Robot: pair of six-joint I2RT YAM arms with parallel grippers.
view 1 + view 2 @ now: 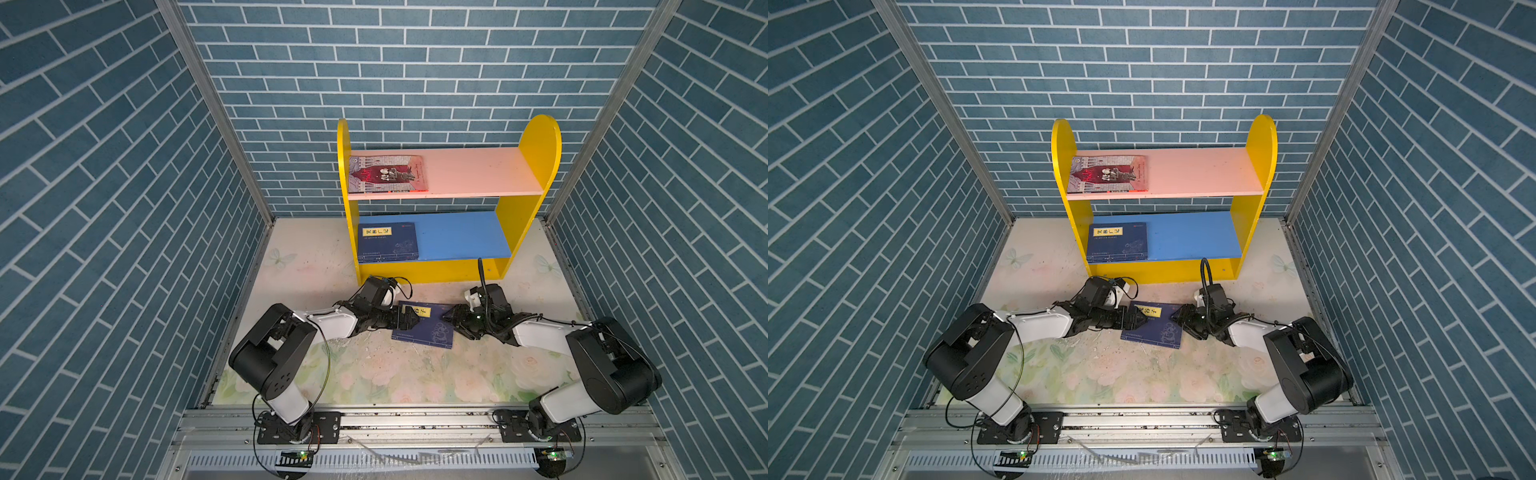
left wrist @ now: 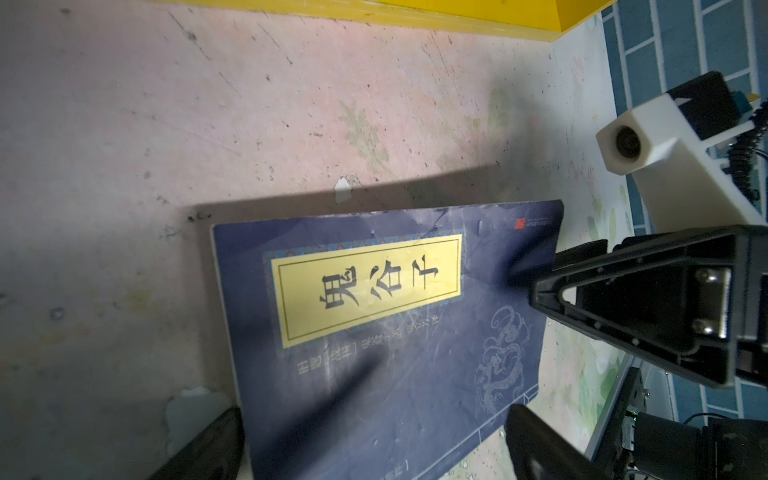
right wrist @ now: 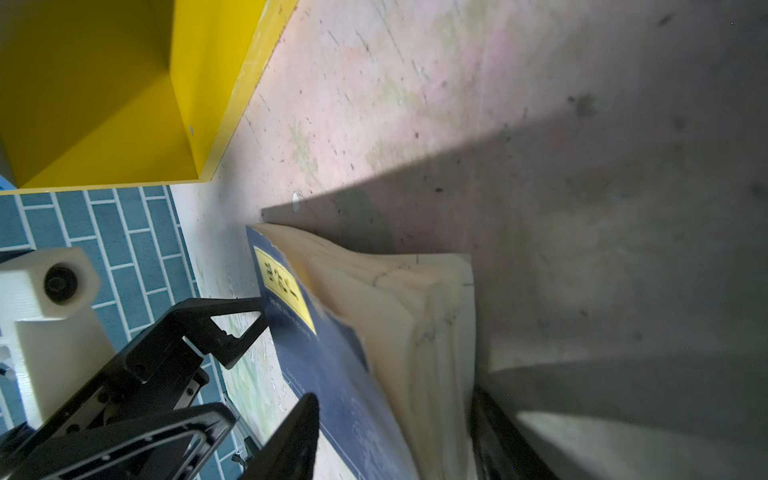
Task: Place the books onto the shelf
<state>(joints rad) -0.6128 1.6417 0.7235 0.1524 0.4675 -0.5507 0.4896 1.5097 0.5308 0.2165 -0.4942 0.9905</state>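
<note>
Left arm (image 1: pixel 270 353): mine, stretched from the front rail (image 1: pixel 415 419) across the table (image 1: pixel 374 374) toward the middle.
Shelf (image 1: pixel 538 158): upright against the back wall (image 1: pixel 415 83). Its yellow base strip (image 1: pixel 436 270) stands just beyond both my pincers, between them and the blue board (image 1: pixel 461 237).
Red book (image 1: pixel 388 174): flat on the pink board (image 1: pixel 478 170), at its left end, beside the left panel (image 1: pixel 343 166).
Low book (image 1: pixel 388 243): navy, flat on the blue board, also at its left end.
Left pincer (image 1: pixel 410 320): spread wide and holding nothing, at the left edge of the near book (image 1: pixel 428 332). In my left wrist view one finger (image 2: pixel 208 449) shows at either side of the cover.
Near book: navy with a yellow label, on the table between my two pincers, near the shelf front and askew to it. The cream page block (image 3: pixel 415 332) looks thick and bowed in my right wrist view; whether one book or several lie under that cover I cannot tell.
Right pincer (image 1: pixel 451 321): pinching the near book's right edge, one finger (image 3: pixel 299 436) on the cover, the other against the pages.
In the way: my left pincer's body and its white camera (image 3: pixel 50 286) face my right pincer across the book.
Right arm (image 1: pixel 602 357): mine, bent in from the right end of the rail.
</note>
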